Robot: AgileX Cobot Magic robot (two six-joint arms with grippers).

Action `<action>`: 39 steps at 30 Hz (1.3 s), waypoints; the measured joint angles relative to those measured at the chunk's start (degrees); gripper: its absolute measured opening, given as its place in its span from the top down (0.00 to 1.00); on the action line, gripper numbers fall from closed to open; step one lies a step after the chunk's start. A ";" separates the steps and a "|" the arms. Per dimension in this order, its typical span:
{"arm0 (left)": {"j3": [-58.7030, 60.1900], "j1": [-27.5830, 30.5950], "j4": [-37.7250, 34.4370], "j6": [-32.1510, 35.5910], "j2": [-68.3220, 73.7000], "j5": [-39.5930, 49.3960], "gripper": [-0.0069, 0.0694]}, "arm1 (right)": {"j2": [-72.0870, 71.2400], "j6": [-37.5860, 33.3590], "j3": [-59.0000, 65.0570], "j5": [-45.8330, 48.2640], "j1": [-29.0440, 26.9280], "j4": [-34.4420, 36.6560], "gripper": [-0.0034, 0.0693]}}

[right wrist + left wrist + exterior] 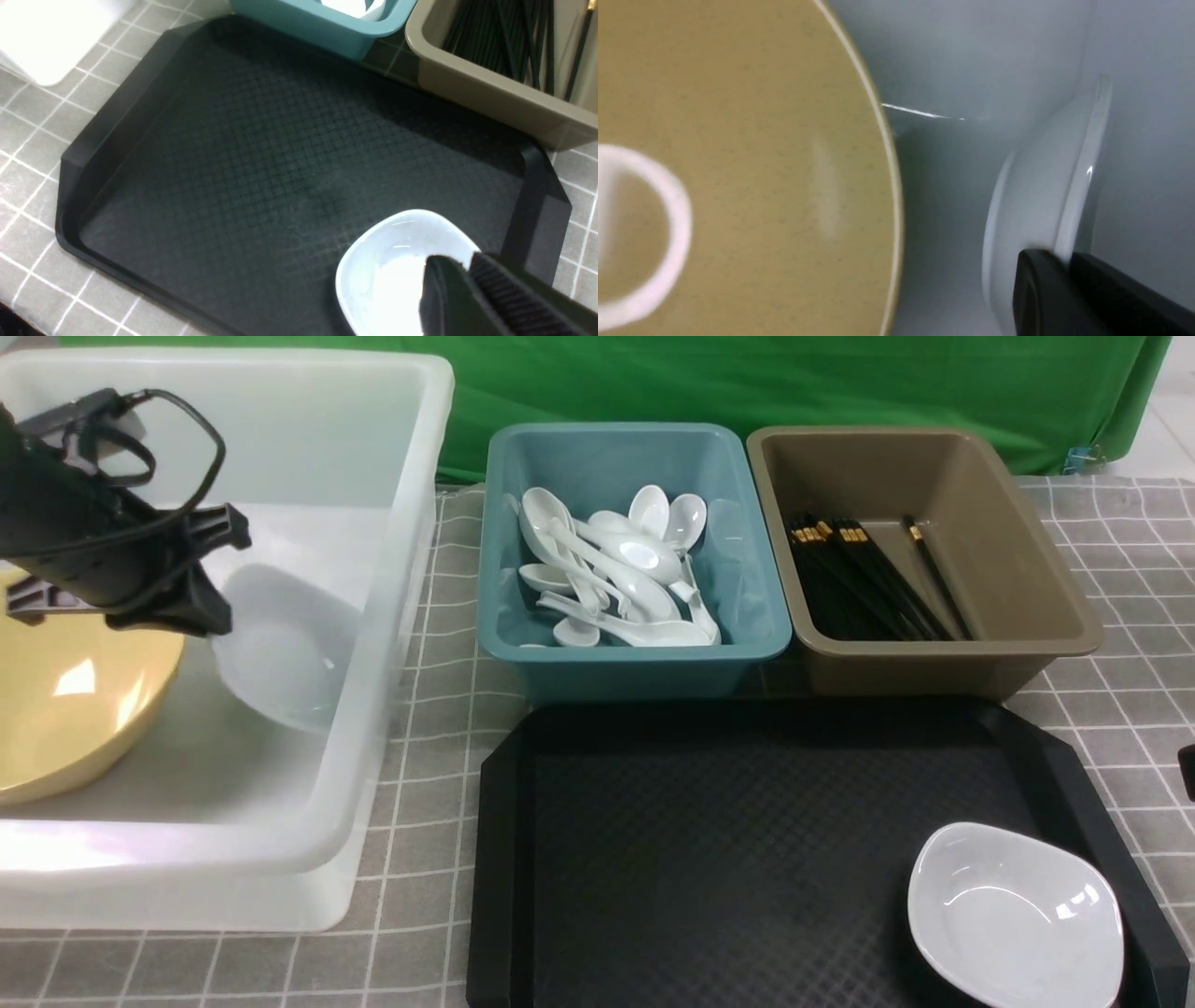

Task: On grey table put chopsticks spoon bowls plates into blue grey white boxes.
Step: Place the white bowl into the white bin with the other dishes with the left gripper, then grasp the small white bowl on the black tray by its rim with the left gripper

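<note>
Front view: the left gripper (213,611) is down in the big translucent white tub (411,569) on the grey table (1120,709), between the mustard-yellow bowl (75,709) and a tilted white dish (289,663). Spoons (616,569) fill the teal tub (635,663) and chopsticks (868,579) lie in the brown-grey tub (934,663) (both tubs sit just behind the black tray (700,849)). A second white dish (1018,915) sits in the tray's near right corner.

Left wrist view: the fingers (1041,294) are pinched on the tilted dish's rim, with the dish nearly on edge by the tub wall.

Right wrist view: the right gripper (469,263) hangs over the second dish holding nothing. Its fingers are close together, but I can't tell if they're fully closed.
</note>
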 joint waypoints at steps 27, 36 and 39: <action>-3.17 -0.49 -0.89 5.79 7.75 3.04 0.45 | 0.00 1.09 0.00 -0.04 0.00 0.00 0.84; -16.17 -0.25 2.22 5.79 7.80 12.09 0.17 | 0.00 1.21 0.00 0.43 0.00 0.00 0.83; -20.08 -0.25 1.87 5.67 7.80 16.56 0.17 | 0.00 1.21 0.00 0.87 0.00 0.00 0.82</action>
